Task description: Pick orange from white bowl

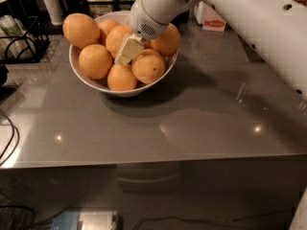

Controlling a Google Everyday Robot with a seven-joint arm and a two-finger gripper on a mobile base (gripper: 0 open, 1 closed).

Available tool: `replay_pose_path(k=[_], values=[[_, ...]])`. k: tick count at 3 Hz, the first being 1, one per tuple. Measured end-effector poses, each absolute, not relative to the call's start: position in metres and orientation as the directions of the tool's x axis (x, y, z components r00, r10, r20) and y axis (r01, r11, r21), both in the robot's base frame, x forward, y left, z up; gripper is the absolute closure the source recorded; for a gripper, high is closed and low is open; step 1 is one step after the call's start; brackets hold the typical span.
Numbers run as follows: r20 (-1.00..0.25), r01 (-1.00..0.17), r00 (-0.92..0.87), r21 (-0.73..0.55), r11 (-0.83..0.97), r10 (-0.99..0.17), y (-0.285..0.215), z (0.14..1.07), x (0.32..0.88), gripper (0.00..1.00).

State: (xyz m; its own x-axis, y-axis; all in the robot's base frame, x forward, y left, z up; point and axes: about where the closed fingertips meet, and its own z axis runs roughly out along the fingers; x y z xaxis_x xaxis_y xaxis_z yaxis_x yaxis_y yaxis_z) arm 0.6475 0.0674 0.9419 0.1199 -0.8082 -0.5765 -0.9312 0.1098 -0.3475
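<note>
The white bowl [91,83] stands on the grey table at the back left and holds several oranges. My gripper [126,55] is down in the middle of the pile, its white wrist just above the fruit. It lies against a large plain orange [115,36] at the bowl's centre and partly hides it. To its right sits an orange with a small dark speck [148,66]. A smaller orange [122,78] lies at the front. A big orange [80,30] rides high on the left rim.
My white arm [249,18] crosses the upper right above the table. A black wire rack [19,42] stands left of the bowl. A white box with a red mark [211,19] sits behind. Cables [7,138] hang at the left. The table's front edge [153,159] runs across.
</note>
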Motion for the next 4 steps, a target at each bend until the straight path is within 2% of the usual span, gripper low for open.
replay_pose_path(k=[2, 3, 4], values=[[-0.577, -0.931, 0.120, -0.347, 0.110, -0.808, 0.067, 0.942, 0.647, 0.85], [-0.592, -0.943, 0.126, -0.321, 0.090, -0.796, 0.068, 0.945, 0.643, 1.00], [-0.559, -0.945, 0.163, -0.325, 0.034, -0.813, 0.078, 0.980, 0.622, 1.00]])
